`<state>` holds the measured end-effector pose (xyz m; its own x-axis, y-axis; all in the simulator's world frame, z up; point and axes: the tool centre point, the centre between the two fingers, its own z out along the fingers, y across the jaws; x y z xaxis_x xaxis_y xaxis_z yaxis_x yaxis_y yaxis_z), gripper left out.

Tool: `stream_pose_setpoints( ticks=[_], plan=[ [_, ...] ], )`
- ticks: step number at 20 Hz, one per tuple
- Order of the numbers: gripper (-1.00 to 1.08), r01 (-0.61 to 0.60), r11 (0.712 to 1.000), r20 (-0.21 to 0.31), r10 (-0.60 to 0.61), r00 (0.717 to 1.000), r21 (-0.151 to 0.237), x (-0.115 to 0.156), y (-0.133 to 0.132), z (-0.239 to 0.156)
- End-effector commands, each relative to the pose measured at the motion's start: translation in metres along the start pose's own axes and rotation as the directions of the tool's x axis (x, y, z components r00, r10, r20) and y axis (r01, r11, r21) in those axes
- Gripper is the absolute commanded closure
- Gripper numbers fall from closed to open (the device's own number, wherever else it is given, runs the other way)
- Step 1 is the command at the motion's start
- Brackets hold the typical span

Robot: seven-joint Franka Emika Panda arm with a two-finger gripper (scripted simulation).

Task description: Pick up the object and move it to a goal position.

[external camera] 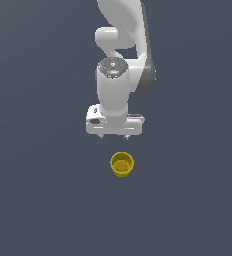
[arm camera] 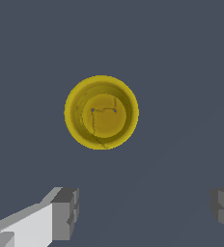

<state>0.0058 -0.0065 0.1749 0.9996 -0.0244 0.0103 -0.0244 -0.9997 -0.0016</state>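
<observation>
Dark slate-blue ground (external camera: 38,200) fills both views, flat and unmarked, with no edge, wall or other furnishing showing; whether it is a tabletop or a floor cannot be told from these renders. No marker for the goal position is visible either.

On that surface the yellow cup (external camera: 122,164) stands upright, mouth up, its rim wider than its base. From the wrist view the inside of the cup (arm camera: 101,112) is seen straight down, with faint dark lines on its bottom. It sits alone, touching nothing.

The white arm (external camera: 123,45) reaches down from the top of the exterior view, and the claw (external camera: 115,135) hangs above the surface, apart from the cup and holding nothing. Its two fingers (arm camera: 65,213) are spread wide, the gap between them clearly broader than the cup.

The task looks to be at the approach step, before any grasp. The cup lies off the line between the fingertips, so the next move likely calls for shifting the claw until the cup sits centred in the gap, lowering around the tapered body, then closing.
</observation>
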Motion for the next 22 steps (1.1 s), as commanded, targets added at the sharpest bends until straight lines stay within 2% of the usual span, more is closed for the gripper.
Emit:
stream_pose_setpoints(
  ticks=[1,11,22],
  plan=[
    [-0.2,0.0,1.0,0.0,0.0,1.0,0.0,0.0,0.0,0.0],
    [-0.2,0.027,1.0,0.009,-0.026,1.0,-0.011,-0.0013,-0.0008,0.0],
    [-0.2,0.108,0.994,0.018,-0.108,0.994,0.004,0.0061,-0.0033,0.0051]
  ],
)
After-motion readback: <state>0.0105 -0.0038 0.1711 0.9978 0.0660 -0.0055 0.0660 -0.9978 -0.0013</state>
